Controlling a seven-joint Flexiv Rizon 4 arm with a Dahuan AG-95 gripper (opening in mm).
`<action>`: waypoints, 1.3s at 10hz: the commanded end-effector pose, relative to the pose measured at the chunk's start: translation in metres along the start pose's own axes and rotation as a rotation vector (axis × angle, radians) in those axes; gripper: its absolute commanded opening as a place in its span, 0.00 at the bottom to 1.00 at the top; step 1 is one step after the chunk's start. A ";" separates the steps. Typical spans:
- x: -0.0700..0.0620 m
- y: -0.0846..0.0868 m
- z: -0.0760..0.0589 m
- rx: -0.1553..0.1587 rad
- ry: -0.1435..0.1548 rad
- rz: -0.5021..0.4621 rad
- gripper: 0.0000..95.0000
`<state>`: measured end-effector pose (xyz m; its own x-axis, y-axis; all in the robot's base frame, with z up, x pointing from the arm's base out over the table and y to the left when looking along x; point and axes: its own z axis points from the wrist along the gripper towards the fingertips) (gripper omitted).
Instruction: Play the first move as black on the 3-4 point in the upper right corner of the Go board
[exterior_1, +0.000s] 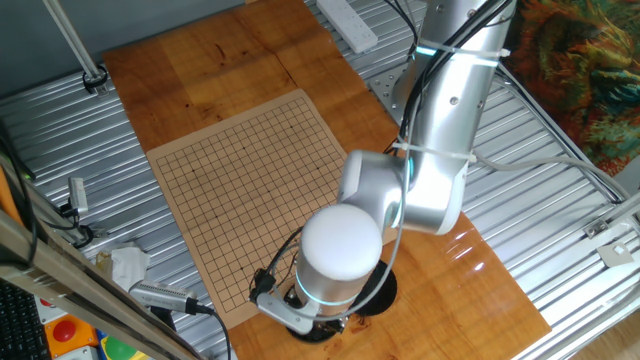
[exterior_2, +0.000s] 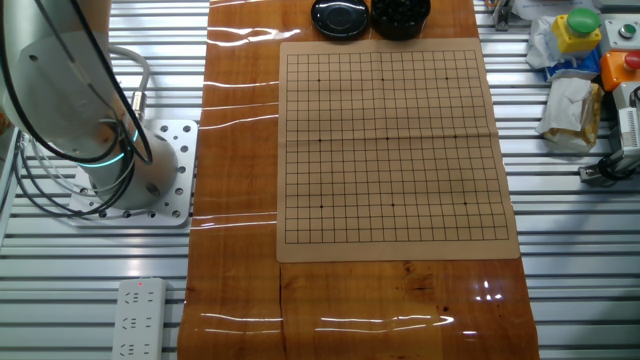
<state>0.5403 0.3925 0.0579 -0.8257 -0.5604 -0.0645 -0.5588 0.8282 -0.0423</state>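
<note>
The board (exterior_1: 250, 180) lies flat on the tabletop, a tan sheet with a black grid, and no stone lies on it in either view (exterior_2: 390, 150). At its far edge in the other fixed view stand a round black lid (exterior_2: 340, 18) and a black bowl (exterior_2: 400, 14) of glossy black stones. In one fixed view my arm's white wrist (exterior_1: 340, 245) hangs over that same board edge, above a black round shape (exterior_1: 378, 293). My gripper (exterior_1: 300, 318) points down under the wrist, and its fingers are hidden. It is out of frame in the other fixed view.
A white power strip (exterior_2: 137, 320) lies on the metal slats by the arm's base (exterior_2: 130, 190). Bags and coloured clutter (exterior_2: 580, 60) sit beside the board's right side. A cable tool (exterior_1: 160, 298) and paper lie left of the board.
</note>
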 end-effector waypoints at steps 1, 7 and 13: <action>0.000 0.001 0.000 -0.005 -0.001 -0.008 0.20; -0.001 0.007 0.001 -0.014 -0.007 -0.046 0.40; -0.002 0.011 0.005 -0.013 -0.008 -0.051 0.40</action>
<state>0.5358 0.4041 0.0517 -0.7950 -0.6025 -0.0705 -0.6019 0.7979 -0.0323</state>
